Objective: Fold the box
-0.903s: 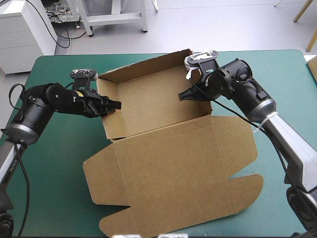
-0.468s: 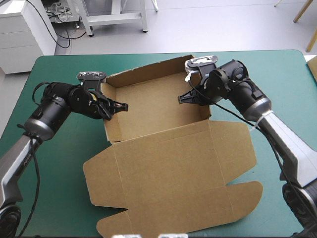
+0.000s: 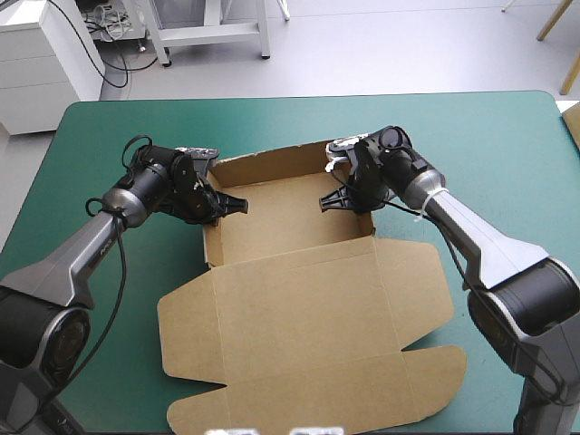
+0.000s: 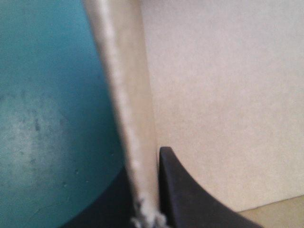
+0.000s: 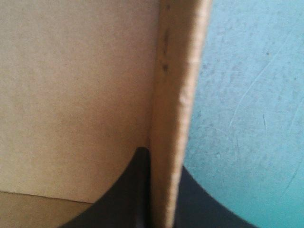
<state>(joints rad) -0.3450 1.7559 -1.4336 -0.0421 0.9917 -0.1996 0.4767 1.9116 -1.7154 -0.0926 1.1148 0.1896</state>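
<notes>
**Left claw and right claw clamped on the box**

My two arms reach inward, wrists bent. Each claw pinches one side wall, one finger inside and one outside. One box: its open tray sits between my claws, its lid flat beside them on the teal-green cover.

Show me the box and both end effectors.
box [image 3: 308,335], high view, on its flat lid.
left end effector [image 3: 239,205], high view, between its fingertips.
right end effector [image 3: 326,203], high view, between its fingertips.

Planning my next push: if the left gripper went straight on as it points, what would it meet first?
The left side wall of the brown cardboard box, which the left gripper is shut on; past it, probably the box floor, though depth is unclear.
</notes>
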